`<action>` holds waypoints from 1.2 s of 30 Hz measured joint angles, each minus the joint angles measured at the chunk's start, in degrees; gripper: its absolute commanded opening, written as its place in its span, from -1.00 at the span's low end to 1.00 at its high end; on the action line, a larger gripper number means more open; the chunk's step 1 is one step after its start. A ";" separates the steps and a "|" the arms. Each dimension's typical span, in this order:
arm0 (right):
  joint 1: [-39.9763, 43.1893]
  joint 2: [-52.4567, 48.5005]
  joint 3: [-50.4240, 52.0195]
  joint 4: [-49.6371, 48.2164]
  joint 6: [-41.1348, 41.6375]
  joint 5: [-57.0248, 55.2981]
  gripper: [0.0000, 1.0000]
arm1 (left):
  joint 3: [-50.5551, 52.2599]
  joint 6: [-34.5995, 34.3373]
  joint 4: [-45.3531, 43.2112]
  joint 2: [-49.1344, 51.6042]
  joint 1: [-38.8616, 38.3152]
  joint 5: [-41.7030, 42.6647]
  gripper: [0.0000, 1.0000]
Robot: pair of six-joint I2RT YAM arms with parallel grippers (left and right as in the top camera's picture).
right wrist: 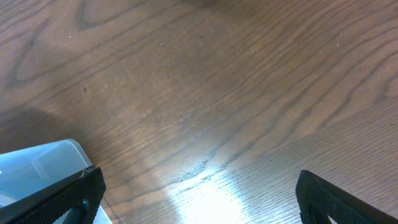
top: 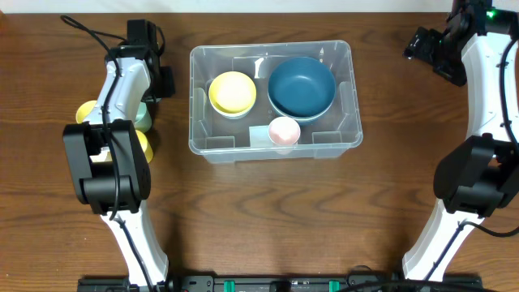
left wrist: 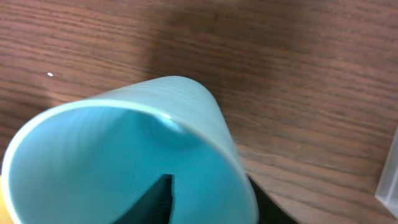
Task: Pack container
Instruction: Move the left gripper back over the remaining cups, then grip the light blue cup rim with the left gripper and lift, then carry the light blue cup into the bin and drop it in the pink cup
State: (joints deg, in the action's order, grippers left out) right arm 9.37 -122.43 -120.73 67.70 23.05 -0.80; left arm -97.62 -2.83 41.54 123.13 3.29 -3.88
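Note:
The clear plastic container stands mid-table and holds a yellow bowl, a dark blue bowl and a small pink cup. A corner of the container also shows in the right wrist view. My left gripper is closing on the wall of a teal cup, one finger inside it and one outside. In the overhead view this cup sits left of the container, with the gripper hidden under the arm. My right gripper is open and empty above bare table at the far right.
Two yellow items lie on the table beside the left arm, close to the teal cup. The table is dark wood. The arm bases stand at the front edge.

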 measured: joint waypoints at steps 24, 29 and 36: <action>0.00 0.00 0.00 0.00 0.00 0.00 0.98 | 0.42 -8.41 6.95 -24.50 -0.44 1.27 -0.88; 0.00 0.00 0.00 -0.02 0.00 -0.02 0.98 | 0.42 -9.18 13.38 -31.54 -4.48 8.52 -0.88; 0.00 0.00 0.00 0.00 0.00 0.00 0.99 | 0.42 -4.81 17.90 -33.11 -17.59 17.92 -0.88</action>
State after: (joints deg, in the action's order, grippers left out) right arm 9.37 -122.43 -120.73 67.70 23.05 -0.80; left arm -97.21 -7.64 59.44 90.02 -14.31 14.04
